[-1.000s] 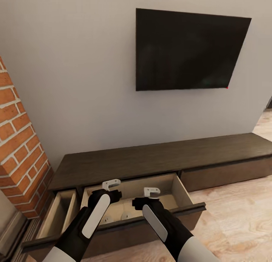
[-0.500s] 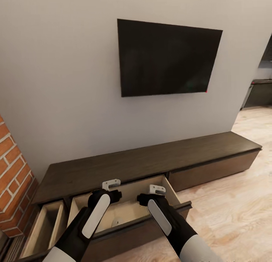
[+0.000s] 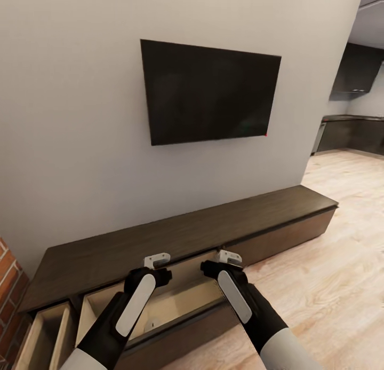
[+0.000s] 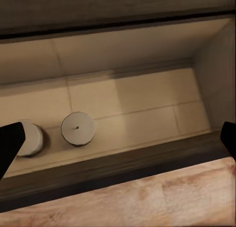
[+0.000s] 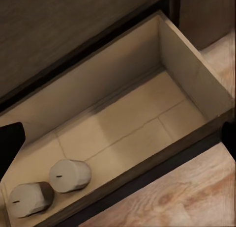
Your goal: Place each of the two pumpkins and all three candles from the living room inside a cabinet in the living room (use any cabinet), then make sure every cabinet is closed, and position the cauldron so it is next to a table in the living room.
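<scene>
A: Cabinet (image 3: pixel 176 234) — long, low, dark-brown wood, flat top, standing against the grey wall under a wall-mounted black screen (image 3: pixel 208 92). Two drawers pulled out at its near-left end; the fronts carry no handles.

B: Interiors?

A: Pale wood. The wider open drawer (image 3: pixel 170 306) sits directly below both grippers. The left wrist view shows two pale round candles on its floor: one candle (image 4: pixel 77 128) seen from above with a small wick mark, the second candle (image 4: pixel 30 138) just beside it and partly covered by a dark fingertip. In the right wrist view the same pair lie close together in one corner (candle (image 5: pixel 70 175), second candle (image 5: pixel 28 199)). The rest of that drawer floor is bare board.

B: The other drawer?

A: Narrow drawer (image 3: pixel 45 335) at the far left, cut off by the frame edge; contents can't be made out.

B: Grippers?

A: Left gripper (image 3: pixel 157 260) and right gripper (image 3: pixel 228 256) both hover over the open drawer, fingers spread apart, nothing between them. In each wrist view the dark fingertips sit at opposite edges of the frame.

B: Anything else unclear?

A: Brick column (image 3: pixel 8 284), only a sliver at the left edge. Dark counter units (image 3: pixel 346 132) far right, too small to detail.
</scene>
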